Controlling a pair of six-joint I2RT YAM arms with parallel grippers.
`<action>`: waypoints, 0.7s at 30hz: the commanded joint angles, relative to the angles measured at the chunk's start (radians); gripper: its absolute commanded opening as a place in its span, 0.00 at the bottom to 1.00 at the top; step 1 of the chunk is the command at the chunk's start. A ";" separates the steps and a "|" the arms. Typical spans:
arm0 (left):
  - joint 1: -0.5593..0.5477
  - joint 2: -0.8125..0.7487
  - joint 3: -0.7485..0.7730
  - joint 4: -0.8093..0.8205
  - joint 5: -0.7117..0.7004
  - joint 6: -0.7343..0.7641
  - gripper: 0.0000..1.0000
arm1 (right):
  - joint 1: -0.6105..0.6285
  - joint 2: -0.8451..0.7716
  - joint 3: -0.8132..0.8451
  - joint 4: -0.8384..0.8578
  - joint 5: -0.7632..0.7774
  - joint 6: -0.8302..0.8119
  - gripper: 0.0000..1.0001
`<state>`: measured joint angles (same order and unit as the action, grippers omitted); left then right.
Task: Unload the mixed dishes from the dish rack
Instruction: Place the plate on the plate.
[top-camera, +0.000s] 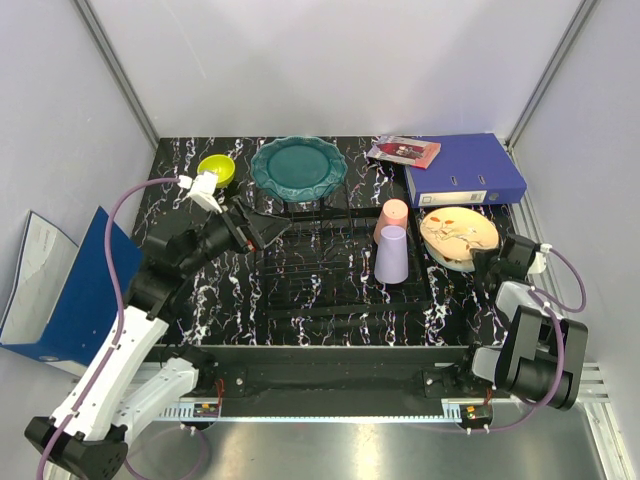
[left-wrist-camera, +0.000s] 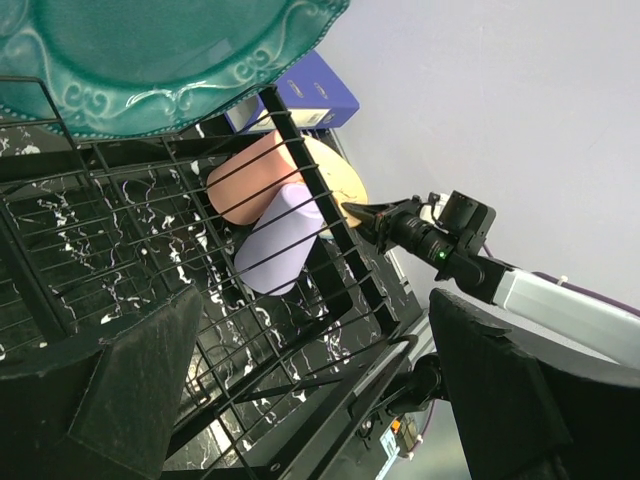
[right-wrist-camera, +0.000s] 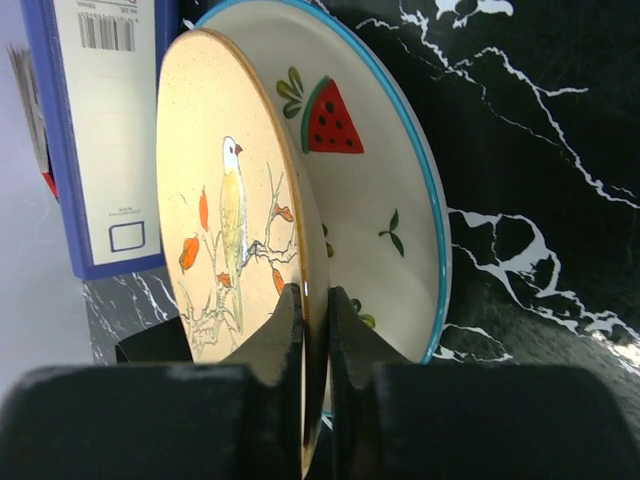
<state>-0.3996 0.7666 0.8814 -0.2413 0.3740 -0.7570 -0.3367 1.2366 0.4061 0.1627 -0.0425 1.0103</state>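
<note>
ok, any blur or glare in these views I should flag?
Top view: sharp and evenly lit, with only a bright reflection along the metal ledge at the near edge. Left wrist view: the fingers of the left claw are soft dark blobs; the rack and purple cup are crisp. Right wrist view: the right claw is blurred up close; the bird plate it pinches is sharp.

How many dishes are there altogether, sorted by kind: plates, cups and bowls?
Plates: 3 (teal plate, bird plate, watermelon plate)
Cups: 2 (pink cup, lavender cup)
Bowls: 1 (yellow bowl)
Total: 6
</note>
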 joint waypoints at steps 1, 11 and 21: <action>0.001 0.013 -0.004 0.046 0.017 0.002 0.99 | -0.005 0.000 0.050 0.074 -0.005 0.010 0.25; 0.001 0.010 -0.001 0.028 0.014 0.013 0.99 | -0.004 -0.144 0.066 -0.047 0.000 -0.009 0.91; 0.001 0.022 0.027 0.010 0.008 0.025 0.99 | -0.004 -0.301 0.050 -0.117 -0.011 0.021 1.00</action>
<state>-0.3996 0.7876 0.8745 -0.2535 0.3733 -0.7486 -0.3367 0.9596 0.4191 0.0429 -0.0463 1.0115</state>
